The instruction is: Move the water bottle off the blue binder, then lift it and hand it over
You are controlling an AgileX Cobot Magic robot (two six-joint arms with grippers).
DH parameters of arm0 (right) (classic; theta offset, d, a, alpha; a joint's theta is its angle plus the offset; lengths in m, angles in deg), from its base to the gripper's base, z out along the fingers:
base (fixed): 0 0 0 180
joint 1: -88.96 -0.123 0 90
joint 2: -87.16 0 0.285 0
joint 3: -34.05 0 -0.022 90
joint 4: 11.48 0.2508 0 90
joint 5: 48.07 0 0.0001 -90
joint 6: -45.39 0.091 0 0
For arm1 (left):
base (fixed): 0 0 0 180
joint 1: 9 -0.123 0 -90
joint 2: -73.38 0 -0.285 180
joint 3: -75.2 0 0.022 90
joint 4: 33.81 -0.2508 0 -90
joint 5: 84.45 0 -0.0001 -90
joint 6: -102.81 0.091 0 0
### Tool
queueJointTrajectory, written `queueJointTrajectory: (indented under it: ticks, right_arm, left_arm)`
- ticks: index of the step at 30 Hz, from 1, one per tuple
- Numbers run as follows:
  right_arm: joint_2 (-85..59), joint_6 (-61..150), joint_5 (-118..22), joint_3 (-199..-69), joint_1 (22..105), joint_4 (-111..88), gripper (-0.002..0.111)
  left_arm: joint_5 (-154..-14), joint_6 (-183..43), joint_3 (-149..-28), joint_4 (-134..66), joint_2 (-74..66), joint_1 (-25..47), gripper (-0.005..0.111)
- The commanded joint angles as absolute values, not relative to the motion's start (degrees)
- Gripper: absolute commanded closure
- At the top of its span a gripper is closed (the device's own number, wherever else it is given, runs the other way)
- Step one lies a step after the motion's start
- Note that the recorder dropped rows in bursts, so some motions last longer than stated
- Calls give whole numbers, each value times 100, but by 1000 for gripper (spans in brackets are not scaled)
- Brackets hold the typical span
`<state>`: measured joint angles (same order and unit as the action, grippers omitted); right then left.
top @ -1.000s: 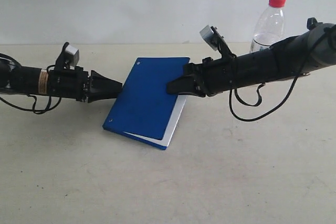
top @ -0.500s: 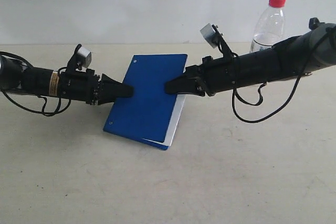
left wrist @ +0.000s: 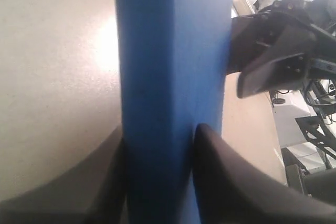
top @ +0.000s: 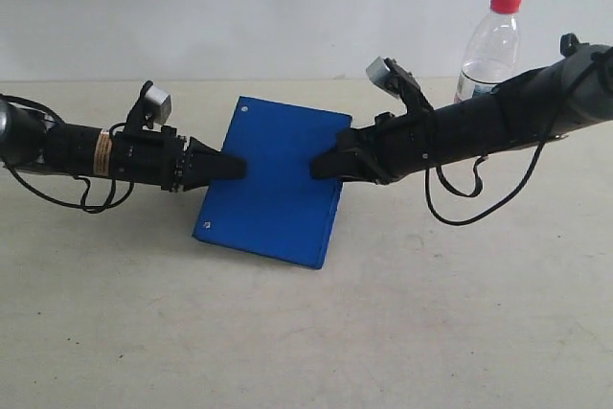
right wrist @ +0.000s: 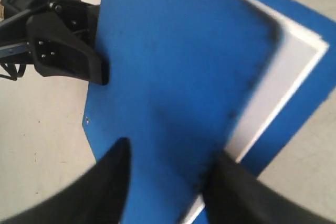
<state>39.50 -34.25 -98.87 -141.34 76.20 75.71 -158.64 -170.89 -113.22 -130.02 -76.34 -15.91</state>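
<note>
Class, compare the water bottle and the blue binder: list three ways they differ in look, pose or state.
1. The water bottle is clear with a red cap; the blue binder is opaque blue.
2. The bottle stands upright and tall; the binder is flat and wide.
3. The left gripper and right gripper flank the binder; neither touches the bottle.
Shared: both are over the pale table.

The flat, rectangular blue binder (top: 278,184) (left wrist: 168,66) (right wrist: 173,66) lies near the middle of the desk (top: 402,332), skewed to the desk's edges. Small silver rivets mark its two left corners. White sheets show beneath its blurred cover in the right wrist view. Its left edge sits between the fingers of the left claw (top: 236,168). The small clear plastic water bottle (top: 492,43), red-capped, stands upright off the binder near the desk's far right corner, its lower part hidden.
</note>
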Motion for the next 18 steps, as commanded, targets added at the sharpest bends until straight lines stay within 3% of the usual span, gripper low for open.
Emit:
queueJointTrajectory:
  ticks: [1,8,18]
  right_arm:
    - [3880,-3376,-9958,-14146,7639,7348,50]
    - [3891,-2389,-10165,-14146,7639,6179,50]
    - [4146,-2480,-9602,-14146,7627,7239,50]
  left_arm:
    - [-15441,-17056,-11228,-13217,-7773,-1844,102]
    - [-15441,-17078,-11228,-13376,-7575,-2065,102]
    - [-15441,-17097,-11228,-13376,-7499,-2027,102]
